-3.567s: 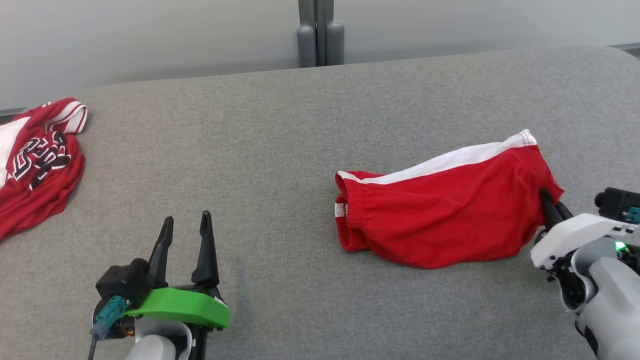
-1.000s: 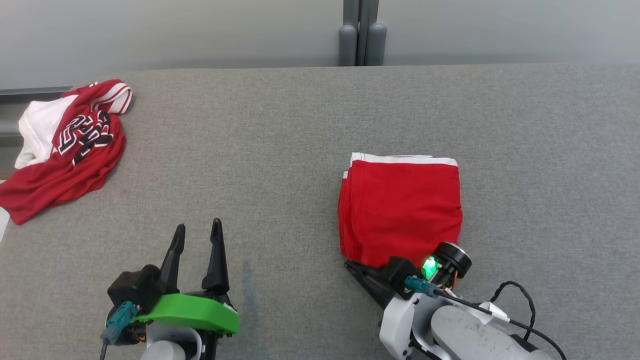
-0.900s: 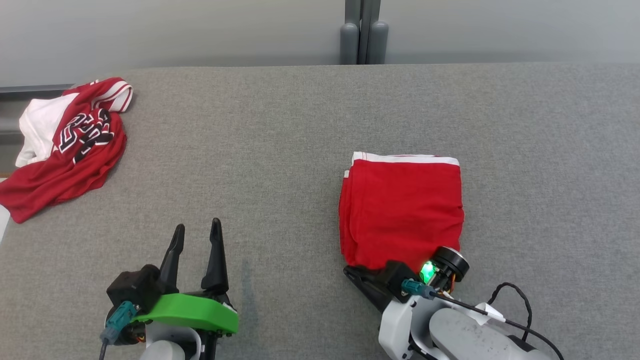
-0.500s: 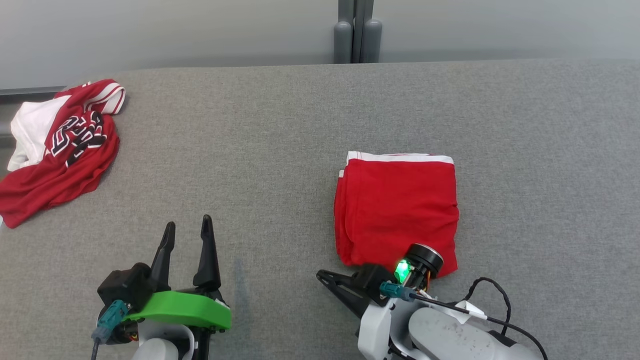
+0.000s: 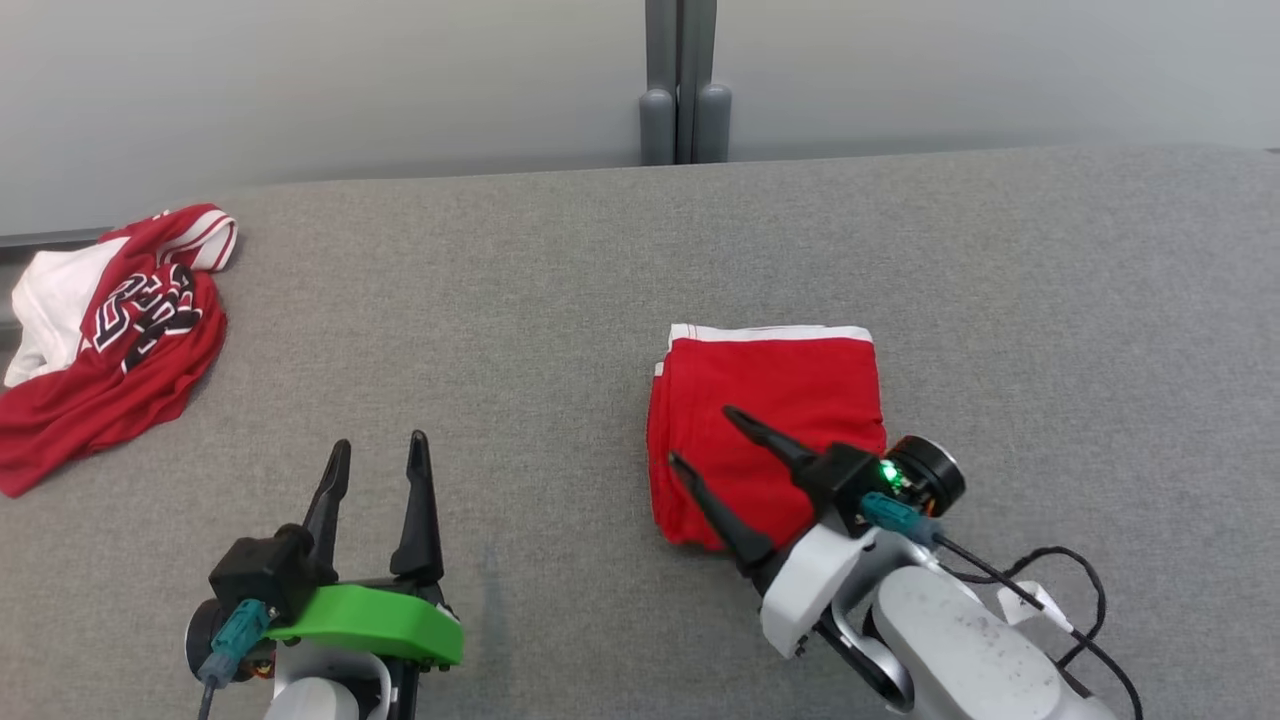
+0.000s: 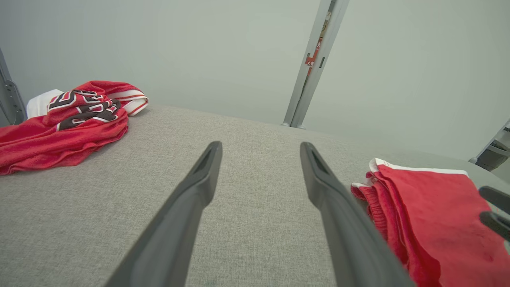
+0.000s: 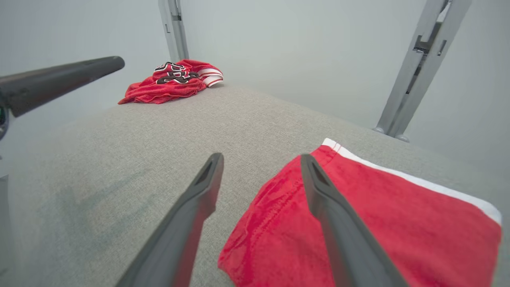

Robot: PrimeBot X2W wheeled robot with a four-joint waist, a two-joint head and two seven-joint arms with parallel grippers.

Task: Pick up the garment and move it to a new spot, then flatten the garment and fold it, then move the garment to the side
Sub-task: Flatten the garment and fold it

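Your right gripper (image 5: 700,435) has its two dark fingers spread wide with nothing between them, above the left side of the folded red shorts (image 5: 800,385). The shorts lie in a tidy rectangle right of centre on the grey cloth-covered table (image 5: 1050,300), with a white band along the far edge. Your left gripper (image 5: 378,441) hovers at lower left over bare cloth, fingers likewise apart and empty. A crumpled red-and-white jersey (image 5: 120,340) lies at the table's far left, well apart.

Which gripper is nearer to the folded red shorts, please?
Right. The right gripper hangs over the left side of the shorts; the left gripper sits apart, further left.
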